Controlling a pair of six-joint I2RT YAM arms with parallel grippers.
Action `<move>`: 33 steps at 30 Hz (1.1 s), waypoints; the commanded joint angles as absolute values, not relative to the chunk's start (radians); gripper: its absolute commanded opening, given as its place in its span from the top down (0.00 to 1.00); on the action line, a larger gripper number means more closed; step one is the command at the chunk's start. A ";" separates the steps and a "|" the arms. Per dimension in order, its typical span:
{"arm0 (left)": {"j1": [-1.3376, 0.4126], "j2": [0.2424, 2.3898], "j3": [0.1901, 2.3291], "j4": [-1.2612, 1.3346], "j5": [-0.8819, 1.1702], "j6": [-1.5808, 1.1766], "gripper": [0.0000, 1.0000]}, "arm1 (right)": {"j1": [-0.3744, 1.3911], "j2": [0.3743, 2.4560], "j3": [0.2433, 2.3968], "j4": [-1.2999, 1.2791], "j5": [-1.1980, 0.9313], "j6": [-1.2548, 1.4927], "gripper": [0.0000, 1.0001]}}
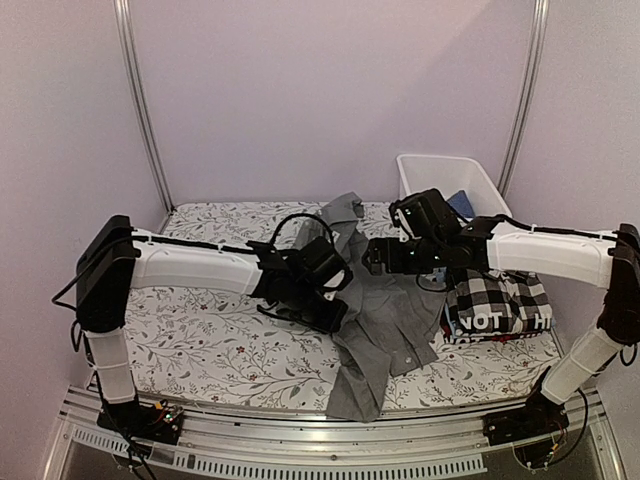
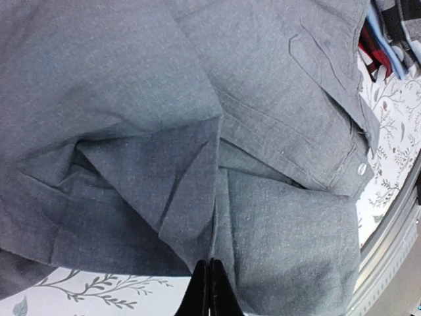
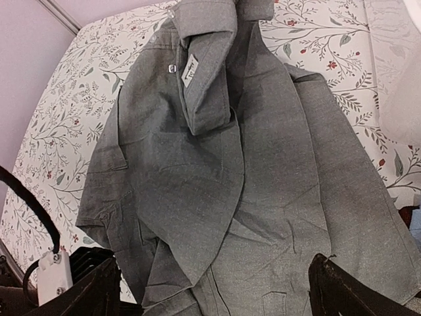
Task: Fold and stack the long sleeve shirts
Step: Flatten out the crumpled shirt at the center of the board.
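A plain grey button-up shirt (image 1: 385,320) lies rumpled across the middle of the table, its hem hanging over the near edge. Its collar (image 3: 204,26) points to the far side. My left gripper (image 1: 335,308) is at the shirt's left edge. In the left wrist view the left gripper (image 2: 210,280) is shut, pinching a folded edge of the grey shirt (image 2: 263,118). My right gripper (image 1: 372,257) hovers above the shirt's upper part. The right gripper (image 3: 217,296) is wide open over the grey shirt (image 3: 210,164), holding nothing. A black-and-white checked shirt (image 1: 500,295) lies folded on a dark "NOT" shirt (image 1: 482,322) at the right.
A white bin (image 1: 450,175) stands at the back right with something blue (image 1: 460,203) inside. The floral tablecloth (image 1: 200,340) covers the table. A metal rail (image 1: 300,440) runs along the near edge. The folded stack's corner (image 2: 388,33) shows beside the grey shirt.
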State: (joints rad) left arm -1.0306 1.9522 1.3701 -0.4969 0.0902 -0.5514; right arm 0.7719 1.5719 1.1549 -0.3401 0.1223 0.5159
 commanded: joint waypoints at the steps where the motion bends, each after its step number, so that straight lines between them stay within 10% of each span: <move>1: -0.997 1.805 1.337 -0.532 -0.033 -0.572 1.00 | 0.782 1.550 1.124 -0.311 0.149 0.528 0.02; 12: -0.478 1.461 1.166 -0.541 -0.016 -0.530 1.00 | 0.791 1.615 1.107 -0.282 0.138 0.530 0.02; 24: -0.028 1.764 1.435 -0.550 0.222 -0.475 1.00 | 0.844 1.772 1.164 -0.339 0.146 0.506 0.02; 33: -0.084 1.774 1.525 -0.560 0.169 -0.458 0.40 | 0.850 1.772 1.134 -0.387 0.187 0.515 0.02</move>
